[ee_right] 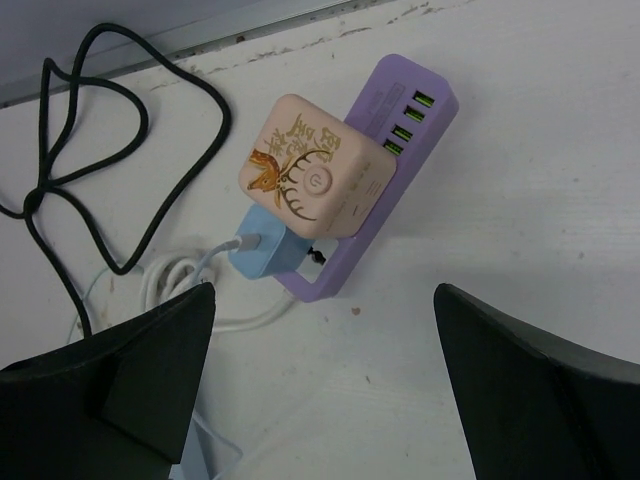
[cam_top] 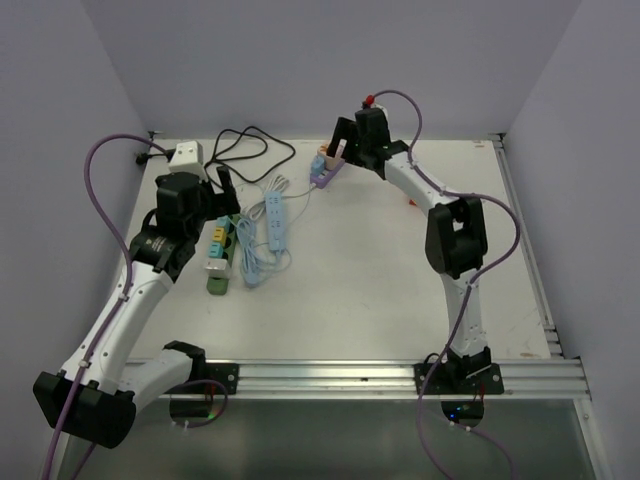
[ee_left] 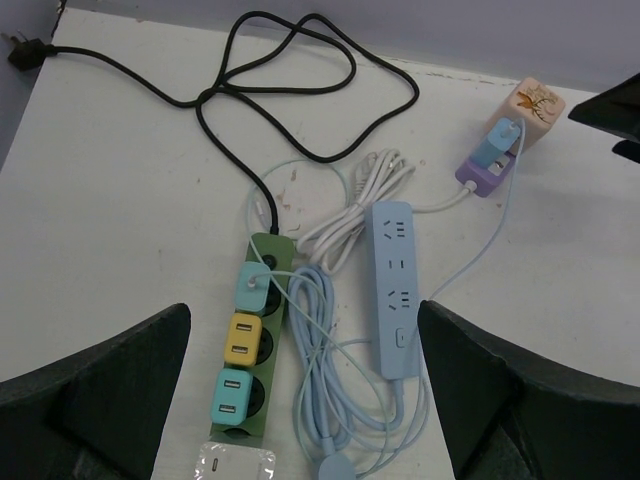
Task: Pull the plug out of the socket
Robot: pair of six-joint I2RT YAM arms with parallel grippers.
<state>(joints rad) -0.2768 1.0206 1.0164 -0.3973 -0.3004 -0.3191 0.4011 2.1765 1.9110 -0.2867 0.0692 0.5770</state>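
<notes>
Our right pincer (ee_right: 322, 300) hangs spread wide, holding nothing, above the purple socket (ee_right: 405, 110) near the table's (ee_right: 540, 220) far edge. The peach cube plug (ee_right: 315, 180) sits in it, framed between the fingers, with a blue plug (ee_right: 262, 255) just beside. A black cable (ee_right: 100, 150) and a white cord (ee_right: 165, 290) lie to the left. Our left pincer (ee_left: 305, 310) is also spread, over the green strip (ee_left: 282, 250) and the pale blue strip (ee_left: 392, 290).

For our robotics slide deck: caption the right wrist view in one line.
Open right gripper hovers over a peach cube and blue plug seated on the purple strip.
</notes>
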